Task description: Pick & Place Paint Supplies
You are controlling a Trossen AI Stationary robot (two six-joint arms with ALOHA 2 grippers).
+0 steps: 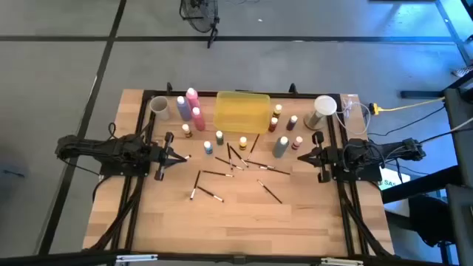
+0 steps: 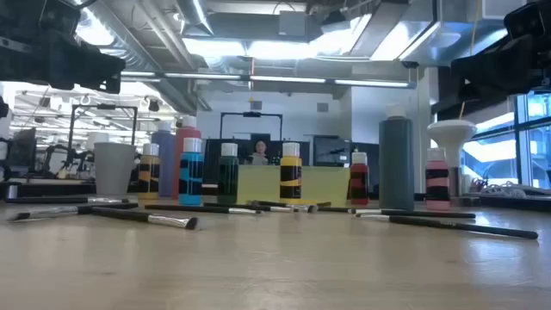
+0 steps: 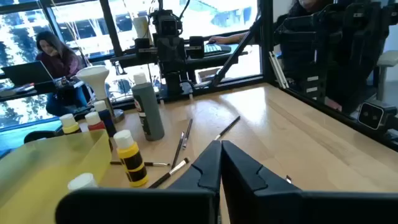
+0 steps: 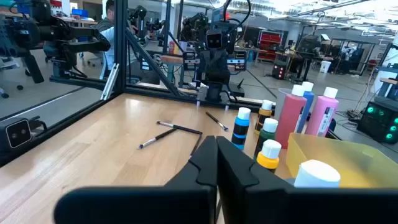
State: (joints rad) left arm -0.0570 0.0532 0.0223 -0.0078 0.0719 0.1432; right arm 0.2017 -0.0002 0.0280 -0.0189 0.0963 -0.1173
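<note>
Both claws, left (image 1: pixel 182 157) and right (image 1: pixel 299 156), are closed and empty; advancing unopened could scatter the brushes (image 1: pixel 251 165) between them.

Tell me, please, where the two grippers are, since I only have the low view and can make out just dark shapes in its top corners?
Observer: From above, the left gripper is shut at the table's left side and the right gripper is shut at its right side. Their tips face each other and neither holds anything.
Operator: Thank you. Is anything in the yellow tray?
Observer: The yellow tray stands midway along the table's top edge in the high view, and from above I see nothing inside it.
Operator: And how do the brushes lie?
Observer: The brushes lie scattered on the wood between the two grippers, none in the tray.
</note>
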